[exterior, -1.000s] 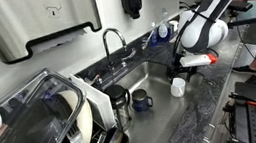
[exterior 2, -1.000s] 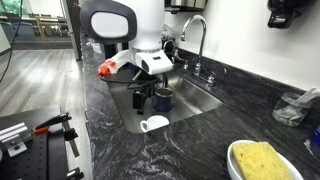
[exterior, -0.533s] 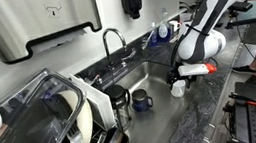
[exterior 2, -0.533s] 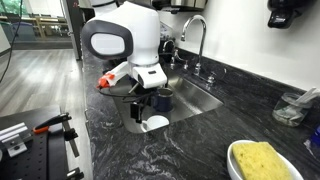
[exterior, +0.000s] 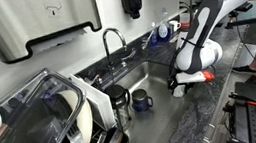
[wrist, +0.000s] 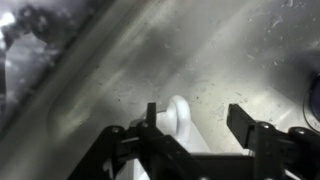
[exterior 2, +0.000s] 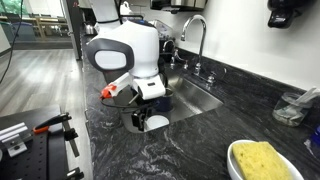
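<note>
**Gripper lowered around the white cup in the sink**

At the bottom of the wrist view, the black two-finger gripper (wrist: pixel 195 122) stands with its fingers (wrist: pixel 240 122) apart. Between them lies the small white ceramic cup (wrist: pixel 181 110). One finger is right at the cup's edge and the other has a clear gap, so nothing is clamped yet.

The cup rests on the floor of the steel sink (exterior: pixel 154 73). In an exterior view it shows below the middle of the frame (exterior 2: pixel 153 124).

A second ago the arm hung higher, over the sink's edge, with the cup in plain view beneath it. It has since come straight down, and the gripper (exterior: pixel 184 80) now covers most of the cup. As I judge it, the approach is finished and the grasp itself is the step in hand.

Further back, a dark blue mug (exterior: pixel 140 101) stands inside the sink. Behind it the curved chrome faucet (exterior: pixel 112 41) rises against the wall.
</note>
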